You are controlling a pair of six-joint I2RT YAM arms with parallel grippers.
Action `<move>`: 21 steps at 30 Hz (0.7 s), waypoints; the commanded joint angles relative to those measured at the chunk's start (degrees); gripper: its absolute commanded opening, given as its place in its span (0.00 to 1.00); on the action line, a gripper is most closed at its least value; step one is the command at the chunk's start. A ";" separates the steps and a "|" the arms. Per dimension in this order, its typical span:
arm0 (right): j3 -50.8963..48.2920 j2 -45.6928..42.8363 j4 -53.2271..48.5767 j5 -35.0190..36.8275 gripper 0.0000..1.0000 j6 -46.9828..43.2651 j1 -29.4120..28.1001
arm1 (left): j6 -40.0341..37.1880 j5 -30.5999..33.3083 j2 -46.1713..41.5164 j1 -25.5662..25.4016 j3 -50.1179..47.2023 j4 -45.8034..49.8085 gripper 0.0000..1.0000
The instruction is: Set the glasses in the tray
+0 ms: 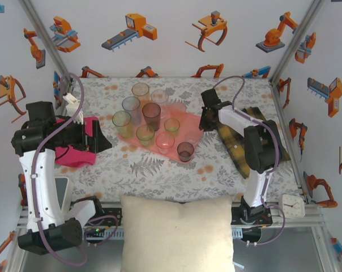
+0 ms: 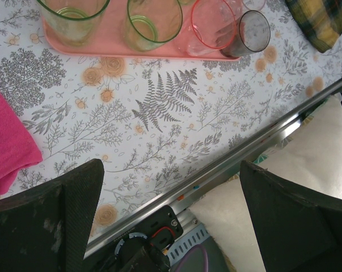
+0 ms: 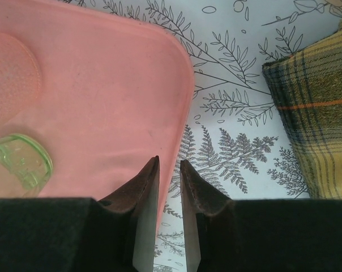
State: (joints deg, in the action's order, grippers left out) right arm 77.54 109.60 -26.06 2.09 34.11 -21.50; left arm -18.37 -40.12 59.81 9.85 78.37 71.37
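Since the glasses (image 1: 151, 112) look light, slick and rigid, a soft rim pinch seems best; most crowd the tray (image 3: 103, 85) beside the barely-parted, empty right gripper (image 3: 169, 164); left gripper (image 2: 171, 167) gapes.

A flat, salmon-pink rectangular plastic tray (image 1: 189, 126) lies mid-table on the floral-print table (image 1: 159, 175). It carries a cluster of small translucent plastic glasses (image 1: 151, 111) toward its left and near sides, with one smoky grey glass (image 1: 185, 151) at its near right corner and two clear ones (image 1: 140, 89) at its far edge, on or just behind it. A crumpled magenta cloth (image 1: 75, 154) lies well left of the tray and a folded yellow-black plaid cloth (image 1: 239, 141) near its right. In front of the table's near edge a cream fabric cushion (image 1: 176, 232) sits between the arm bases, with a small white clock (image 1: 291, 205) at the near right corner.
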 commanded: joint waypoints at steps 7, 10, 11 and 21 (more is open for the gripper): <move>0.97 1.83 0.92 -0.33 0.22 0.81 0.32 | 0.35 -1.08 0.37 0.52 0.51 0.09 0.97; 0.69 2.02 1.02 -0.16 0.22 0.85 0.36 | 0.35 -0.99 0.31 0.52 0.52 0.18 0.97; 0.60 2.00 0.98 -0.15 0.22 0.87 0.33 | 0.40 -0.98 0.38 0.61 0.40 0.09 0.97; -0.79 2.44 1.87 -0.15 0.21 1.57 0.36 | 0.44 -1.07 0.54 0.61 0.47 -0.01 0.97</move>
State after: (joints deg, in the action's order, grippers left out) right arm 77.45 111.24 -25.28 1.91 34.72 -21.50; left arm -18.39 -40.12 60.20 10.20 78.37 71.37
